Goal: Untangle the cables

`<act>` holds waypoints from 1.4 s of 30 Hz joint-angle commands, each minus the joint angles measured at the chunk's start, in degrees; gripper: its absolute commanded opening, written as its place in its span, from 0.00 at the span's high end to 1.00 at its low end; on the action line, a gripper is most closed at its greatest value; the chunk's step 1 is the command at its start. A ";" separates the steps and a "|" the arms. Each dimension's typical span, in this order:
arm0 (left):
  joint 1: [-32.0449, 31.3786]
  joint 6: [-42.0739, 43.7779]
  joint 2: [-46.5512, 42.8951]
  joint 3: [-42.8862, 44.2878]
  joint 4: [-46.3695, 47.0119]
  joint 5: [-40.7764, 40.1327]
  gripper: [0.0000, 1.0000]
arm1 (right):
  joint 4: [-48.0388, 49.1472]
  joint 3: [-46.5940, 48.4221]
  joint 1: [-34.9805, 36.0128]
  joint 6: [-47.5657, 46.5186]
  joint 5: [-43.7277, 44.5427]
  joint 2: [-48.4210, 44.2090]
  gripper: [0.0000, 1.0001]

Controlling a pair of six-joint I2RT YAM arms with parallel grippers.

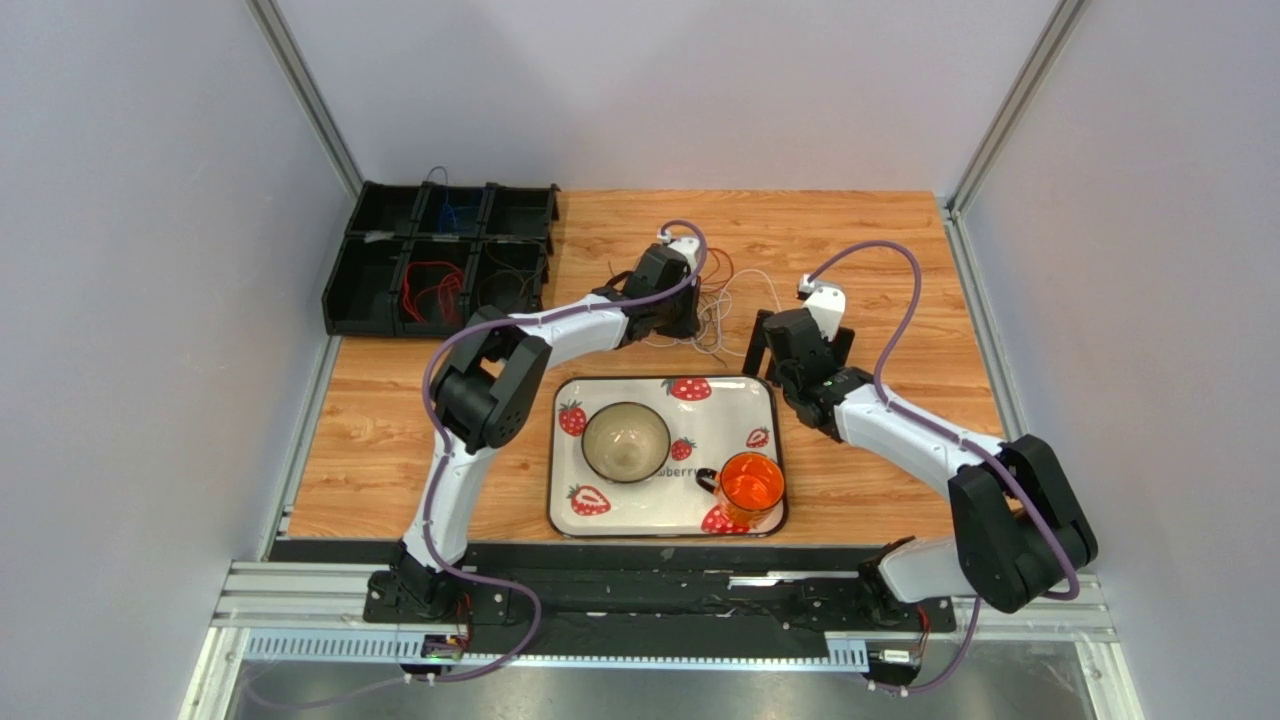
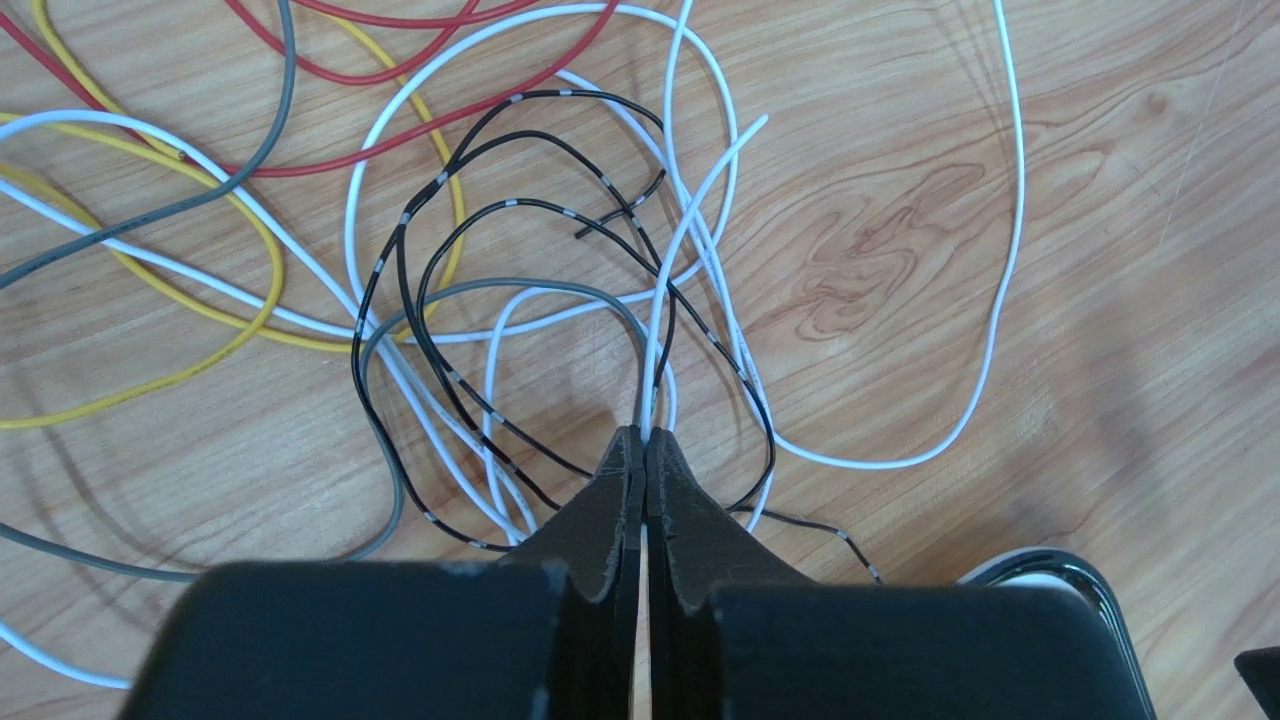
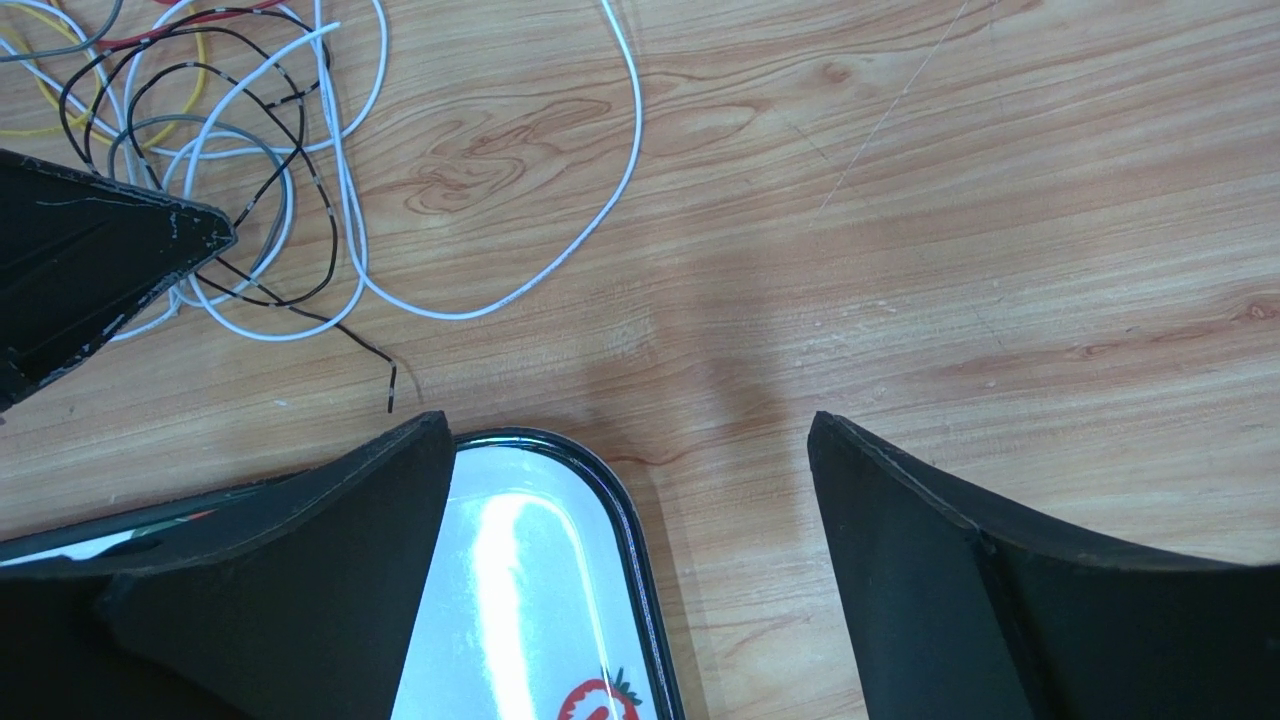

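Note:
The cables (image 1: 724, 300) lie in a loose tangle on the wooden table beyond the tray. In the left wrist view they are red (image 2: 421, 128), yellow (image 2: 256, 285), grey (image 2: 271, 135), black (image 2: 451, 180) and white (image 2: 684, 255) loops crossing one another. My left gripper (image 2: 646, 438) is shut on a white cable that runs up from its tips. It stands at the near edge of the tangle (image 1: 694, 312). My right gripper (image 3: 631, 435) is open and empty. It hovers over the tray's far right corner, right of the tangle (image 3: 241, 150).
A white strawberry tray (image 1: 772, 450) holds a bowl (image 1: 627, 441) and an orange cup (image 1: 750, 485). Its corner shows in the right wrist view (image 3: 511, 570). A black compartment bin (image 1: 361, 258) at the back left holds red (image 1: 433, 282) and blue (image 1: 448, 215) cables.

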 commanded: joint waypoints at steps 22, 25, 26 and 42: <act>-0.72 2.64 -24.88 21.88 -26.54 -0.79 1.00 | 2.98 0.96 -0.19 -0.63 0.21 -1.31 0.07; -0.54 5.54 -26.47 28.03 -30.41 -3.43 1.00 | 3.16 0.70 -0.19 -0.63 0.30 -1.57 0.07; -0.54 7.20 -26.65 31.18 -31.20 -4.48 1.00 | 3.24 0.61 -0.19 -0.63 0.30 -1.66 0.07; 5.95 2.03 -19.90 23.73 -34.97 -0.64 1.00 | 4.92 1.93 -0.28 -4.24 -15.24 -2.10 0.09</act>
